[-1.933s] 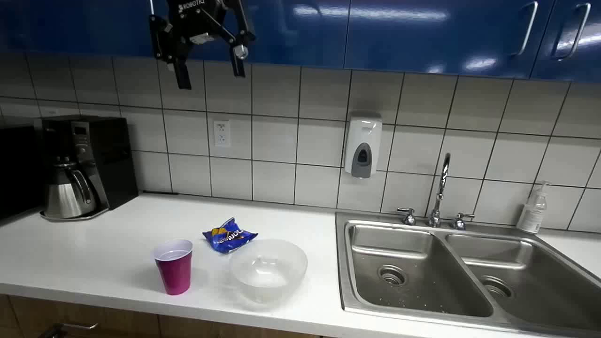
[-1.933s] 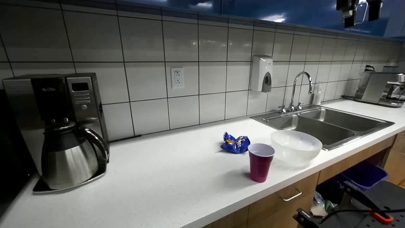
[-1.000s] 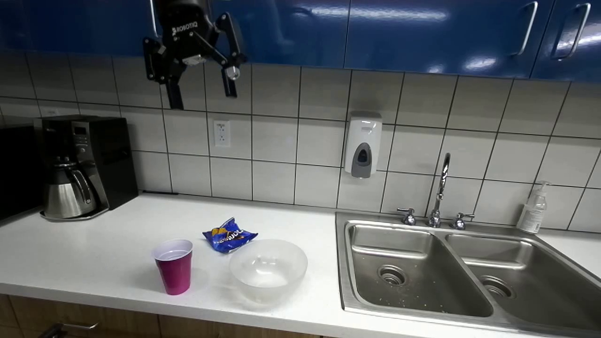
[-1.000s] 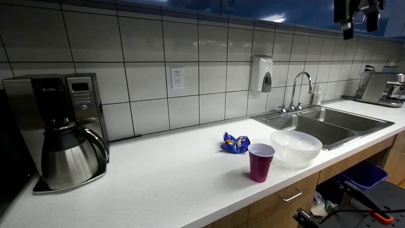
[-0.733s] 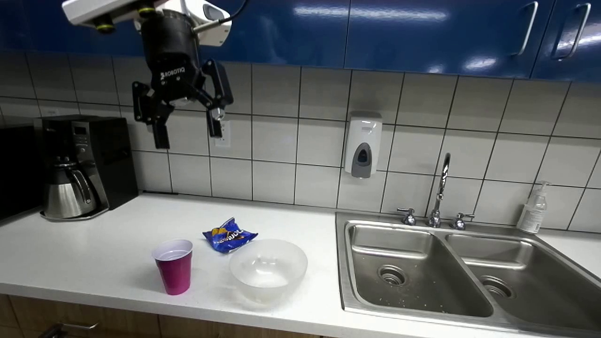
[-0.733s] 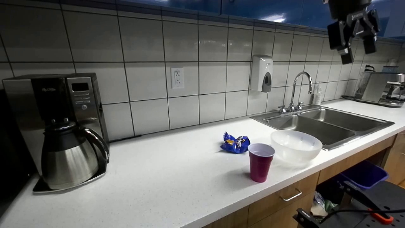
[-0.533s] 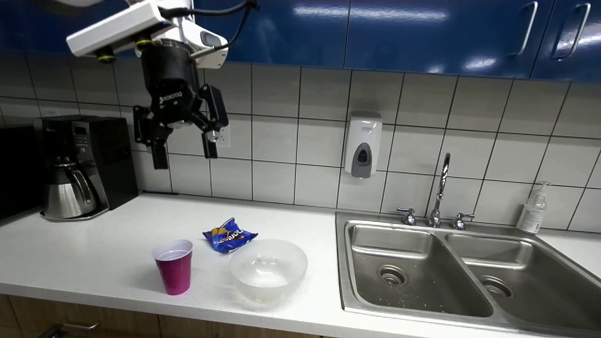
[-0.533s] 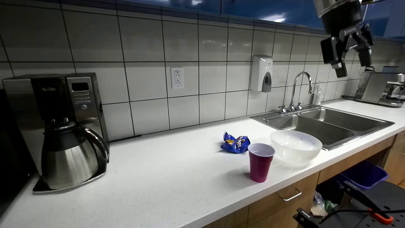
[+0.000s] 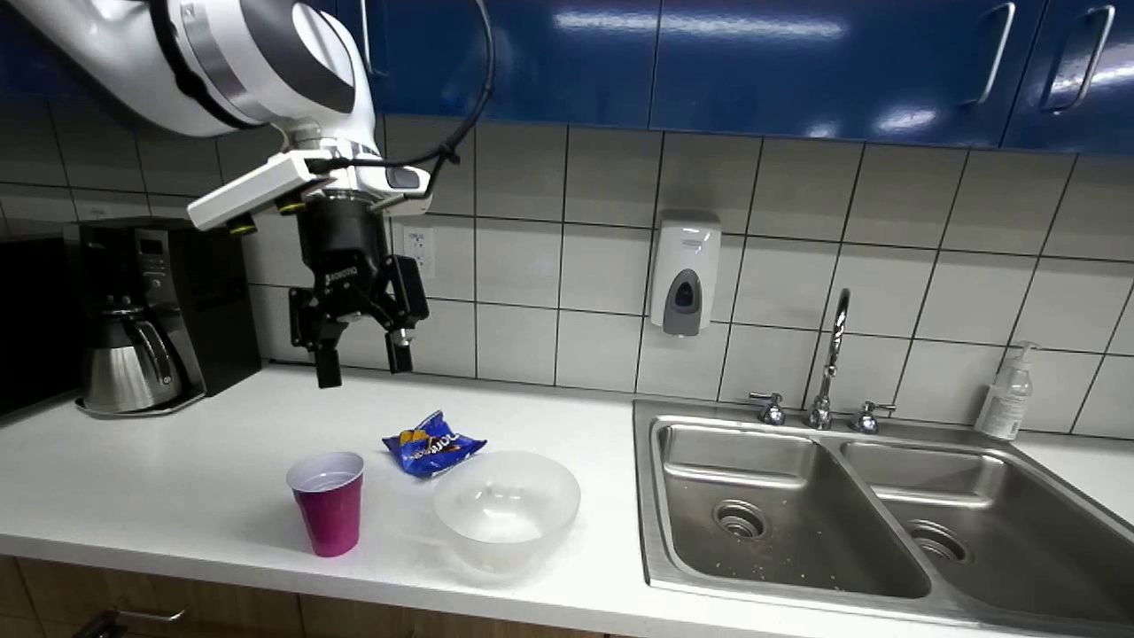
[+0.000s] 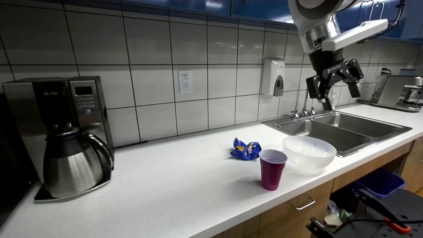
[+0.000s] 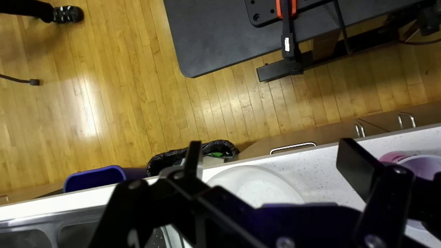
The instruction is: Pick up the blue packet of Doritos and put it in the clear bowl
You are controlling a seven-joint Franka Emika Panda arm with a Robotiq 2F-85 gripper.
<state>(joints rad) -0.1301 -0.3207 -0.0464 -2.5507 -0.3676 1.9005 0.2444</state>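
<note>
Claw (image 9: 364,366), black and two-fingered, hangs in the air at the end of a white and dark-grey robot arm (image 9: 275,71); it is released, its fingers spread wide with only air between them. A small, crinkly, dark-blue packet of Doritos (image 9: 434,446) with yellow and white markings lies on the long white counter (image 9: 213,461), lower than the claw and well apart from it. The packet is outside the round, shallow, whitish clear plastic bowl (image 9: 505,512), just beside it on the side toward the pale tiled wall (image 9: 523,257). A magenta plastic cup (image 9: 335,518) with a pale inside stands upright near the front edge, apart from both.

A stainless-steel sink (image 9: 788,549) with two basins is set into the counter, a curved chrome faucet (image 9: 833,354) at its back. A transparent pump bottle (image 9: 1005,408) stands by the faucet's side of the sink, and a white and grey soap dispenser (image 9: 684,275) is fixed to the wall under glossy blue cabinets (image 9: 585,71). In an exterior view, a black and silver coffee maker (image 10: 49,102) holds a steel carafe (image 10: 72,175).

In the wrist view, the bowl shows between the fingers and the cup is partly hidden by the claw; a deep-blue plastic bin (image 11: 94,179) stands below, by the yellowish wooden floor (image 11: 137,69).
</note>
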